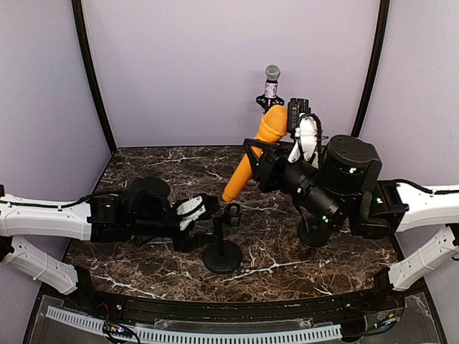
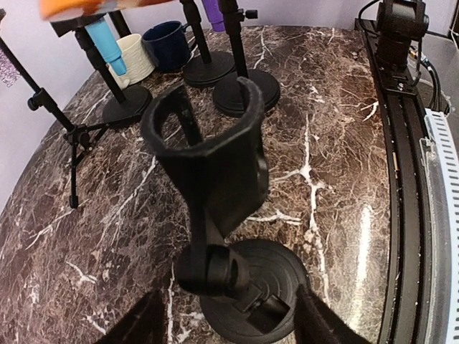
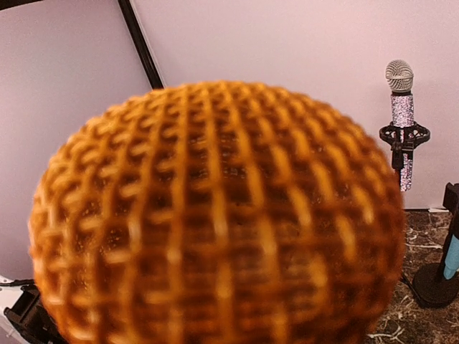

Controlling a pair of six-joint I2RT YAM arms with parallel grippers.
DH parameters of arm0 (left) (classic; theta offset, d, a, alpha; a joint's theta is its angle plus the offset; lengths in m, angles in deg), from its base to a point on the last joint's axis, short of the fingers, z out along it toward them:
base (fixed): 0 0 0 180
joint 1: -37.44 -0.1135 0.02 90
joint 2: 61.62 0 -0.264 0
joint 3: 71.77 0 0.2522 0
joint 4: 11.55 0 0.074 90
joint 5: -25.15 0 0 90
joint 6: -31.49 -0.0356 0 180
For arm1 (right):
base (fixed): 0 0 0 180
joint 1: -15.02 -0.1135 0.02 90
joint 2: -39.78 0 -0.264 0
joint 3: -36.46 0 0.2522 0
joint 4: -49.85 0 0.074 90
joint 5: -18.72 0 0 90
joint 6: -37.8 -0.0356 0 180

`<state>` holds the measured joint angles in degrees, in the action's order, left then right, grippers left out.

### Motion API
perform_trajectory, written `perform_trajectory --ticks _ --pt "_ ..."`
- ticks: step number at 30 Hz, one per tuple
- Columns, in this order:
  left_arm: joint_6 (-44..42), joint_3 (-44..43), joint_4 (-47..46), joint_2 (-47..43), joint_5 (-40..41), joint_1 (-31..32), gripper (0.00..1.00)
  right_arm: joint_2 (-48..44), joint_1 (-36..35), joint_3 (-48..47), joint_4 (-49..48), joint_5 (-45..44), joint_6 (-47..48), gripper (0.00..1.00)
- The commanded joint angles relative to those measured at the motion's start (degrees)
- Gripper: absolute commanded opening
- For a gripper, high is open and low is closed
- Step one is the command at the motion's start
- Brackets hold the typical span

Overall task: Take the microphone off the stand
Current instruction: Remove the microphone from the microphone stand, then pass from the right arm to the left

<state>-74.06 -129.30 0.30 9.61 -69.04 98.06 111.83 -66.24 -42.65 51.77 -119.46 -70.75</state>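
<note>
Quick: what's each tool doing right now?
Left tool: open, fingers either side of the empty stand.
Right tool: closed on the orange microphone, held clear of the stand.

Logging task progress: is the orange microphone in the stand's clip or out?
Out. The clip sits empty in the left wrist view; the right gripper holds the orange microphone clear of the stand.

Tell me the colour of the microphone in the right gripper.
Orange; the orange mesh-headed microphone shows best in the right wrist view.
</note>
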Motion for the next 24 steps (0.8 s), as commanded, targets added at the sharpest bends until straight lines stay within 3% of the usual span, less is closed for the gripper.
perform_trajectory --ticks 1,7,13,19,24 --pt "2.69 -3.79 2.11 -6.02 1.75 0.21 0.71 -3.30 3.38 -1.10 1.78 7.32 -2.42 0.00" --pt "8.66 -12.19 4.28 -9.73 -1.55 0.20 0.82 -5.25 7.70 -0.34 4.27 17.35 -5.12 0.00" --pt "20.60 -20.94 8.92 -5.70 -9.00 0.20 0.84 -5.37 10.74 -0.81 3.54 32.16 -6.22 0.00" --pt "23.18 -26.97 10.69 0.02 -15.87 0.22 0.89 -2.00 11.99 -4.43 5.90 39.52 -6.78 0.00" --pt "22.48 -29.99 13.18 2.90 -14.98 0.27 0.88 -0.63 12.00 -4.77 4.29 42.20 -6.52 0.00"
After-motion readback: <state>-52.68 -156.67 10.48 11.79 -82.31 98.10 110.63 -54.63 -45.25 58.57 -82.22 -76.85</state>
